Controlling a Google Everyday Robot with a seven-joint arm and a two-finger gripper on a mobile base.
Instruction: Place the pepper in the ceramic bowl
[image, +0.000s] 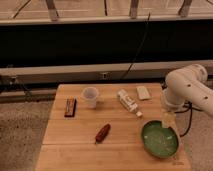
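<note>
Pepper (102, 133) loose on bench (70, 147), lower centre of frame, long axis slanting lower-left to upper-right. End effector (167, 120) released, empty, at right of frame above upper-right rim of ceramic bowl (146, 136). Pepper well apart, left and slightly lower.

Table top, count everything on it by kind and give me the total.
pepper: 1
ceramic bowl: 1
cup: 1
dark bar: 1
white tube: 1
pale flat packet: 1
Total: 6
The gripper hangs by the ceramic bowl's far rim, uncounted.
</note>
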